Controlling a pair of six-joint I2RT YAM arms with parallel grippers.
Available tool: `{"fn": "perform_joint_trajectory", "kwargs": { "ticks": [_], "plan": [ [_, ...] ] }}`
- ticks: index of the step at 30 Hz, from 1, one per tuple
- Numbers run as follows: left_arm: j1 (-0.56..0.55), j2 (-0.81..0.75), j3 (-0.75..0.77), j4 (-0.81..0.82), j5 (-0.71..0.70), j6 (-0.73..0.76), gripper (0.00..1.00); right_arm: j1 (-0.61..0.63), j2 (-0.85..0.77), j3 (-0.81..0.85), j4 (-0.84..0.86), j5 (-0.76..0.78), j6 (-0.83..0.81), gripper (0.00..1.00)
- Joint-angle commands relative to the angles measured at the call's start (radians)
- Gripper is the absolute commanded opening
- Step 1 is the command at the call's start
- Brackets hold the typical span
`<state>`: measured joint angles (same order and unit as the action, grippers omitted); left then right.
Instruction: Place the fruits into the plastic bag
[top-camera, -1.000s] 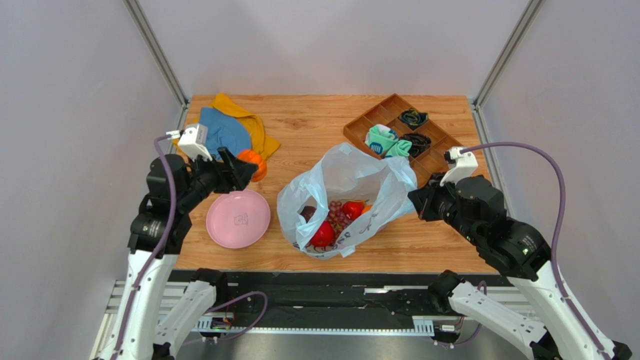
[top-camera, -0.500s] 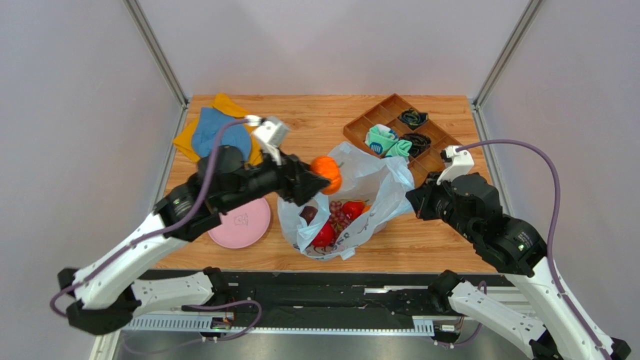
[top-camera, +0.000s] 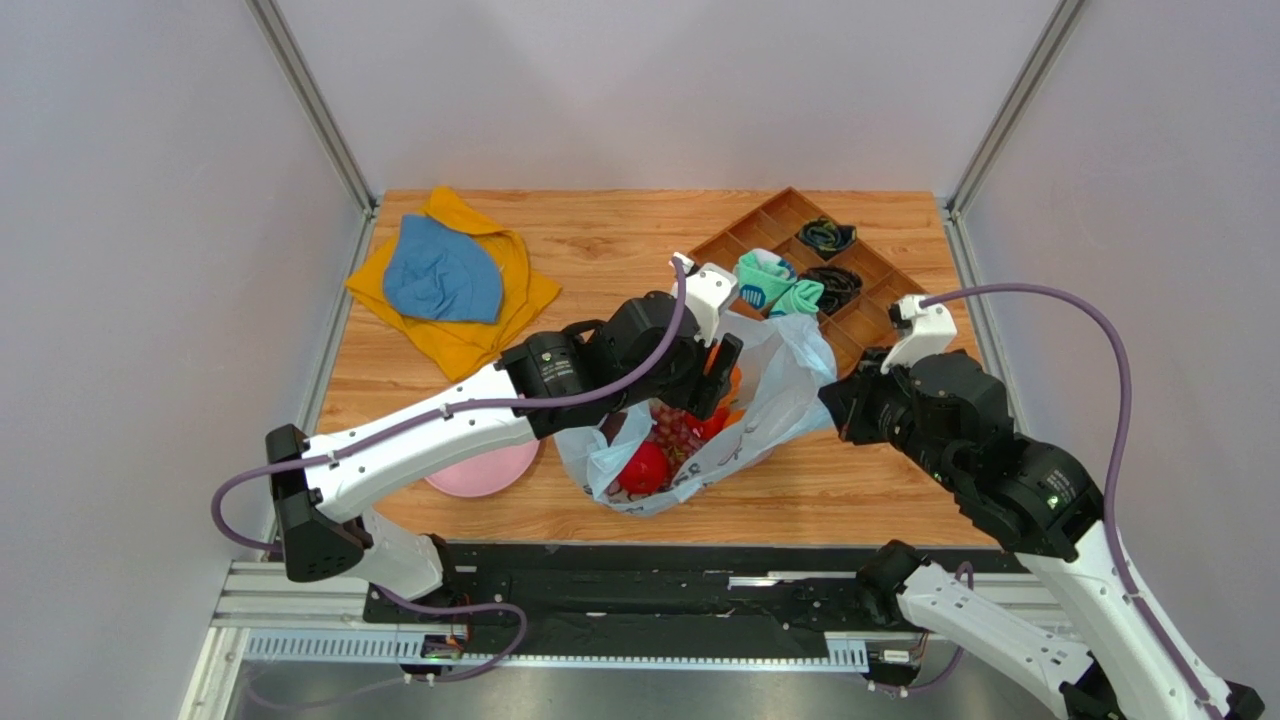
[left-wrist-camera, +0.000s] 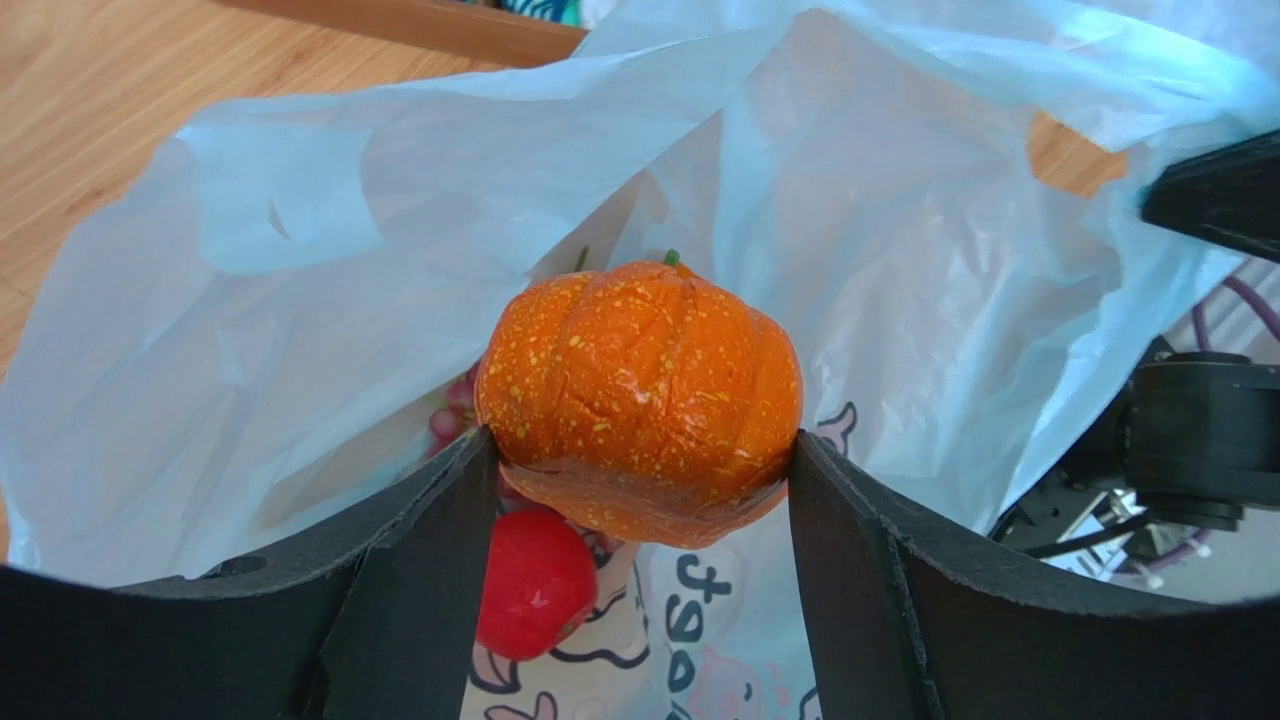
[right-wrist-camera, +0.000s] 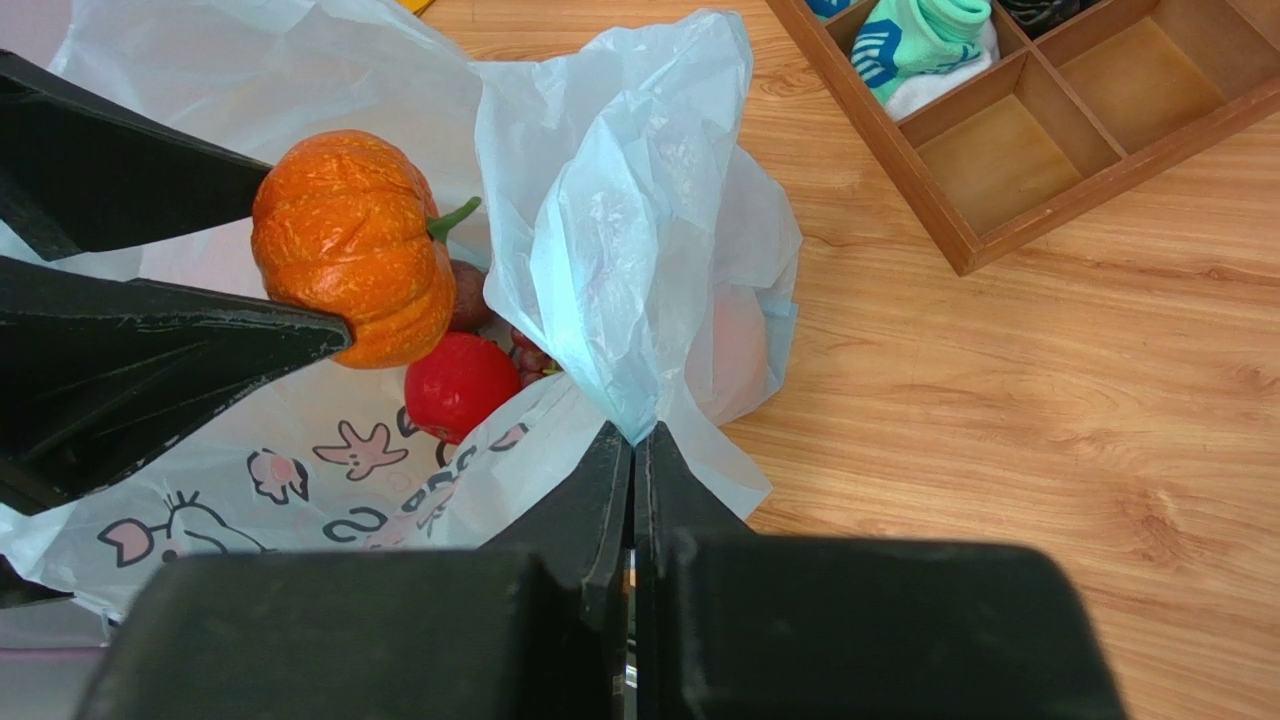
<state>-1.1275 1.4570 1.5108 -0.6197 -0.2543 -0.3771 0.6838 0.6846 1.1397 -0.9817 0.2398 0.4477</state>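
The pale blue plastic bag (top-camera: 781, 393) lies mouth-up at the table's middle. Inside it I see a red apple (top-camera: 646, 468), purple grapes (top-camera: 679, 432) and a dark plum (top-camera: 616, 428). My left gripper (left-wrist-camera: 639, 450) is shut on an orange, ribbed, pumpkin-shaped fruit (left-wrist-camera: 639, 398) and holds it over the bag's mouth (left-wrist-camera: 902, 225), above a red apple (left-wrist-camera: 534, 582). My right gripper (right-wrist-camera: 633, 435) is shut on the bag's right rim (right-wrist-camera: 631, 255) and holds it up. From the right wrist view the orange fruit (right-wrist-camera: 353, 248) hangs just above the apple (right-wrist-camera: 458, 386).
A pink plate (top-camera: 473, 477) lies left of the bag, half hidden by my left arm. A blue cloth on a yellow cloth (top-camera: 443, 270) sits at the back left. A wooden compartment tray (top-camera: 864, 323) with socks and cables stands at the back right.
My left arm has swung from beside the pink plate rightward to the bag's mouth, carrying the orange fruit. The right arm has kept its grip on the bag's rim.
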Motion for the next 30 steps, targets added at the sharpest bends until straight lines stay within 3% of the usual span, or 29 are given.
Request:
{"fn": "perform_joint_trajectory", "kwargs": {
  "ticks": [1, 12, 16, 24, 30],
  "plan": [
    [0.037, 0.011, 0.022, -0.054, -0.048, -0.026, 0.56, -0.001, 0.003, 0.026, 0.017, 0.009, -0.001, 0.00],
    [0.041, 0.158, 0.052, -0.121, 0.004, -0.022, 0.63, 0.000, 0.001, 0.015, 0.023, 0.006, 0.000, 0.00],
    [0.041, 0.203, 0.066, -0.137, 0.007, -0.026, 0.71, 0.000, 0.000, 0.012, 0.023, 0.006, 0.002, 0.00],
    [0.041, 0.189, 0.069, -0.112, 0.055, -0.011, 0.89, 0.000, 0.001, 0.009, 0.023, 0.007, 0.006, 0.00],
    [0.041, 0.166, 0.097, -0.107, 0.160, 0.010, 0.93, 0.000, -0.002, 0.008, 0.023, 0.006, 0.008, 0.00]
  ]
}}
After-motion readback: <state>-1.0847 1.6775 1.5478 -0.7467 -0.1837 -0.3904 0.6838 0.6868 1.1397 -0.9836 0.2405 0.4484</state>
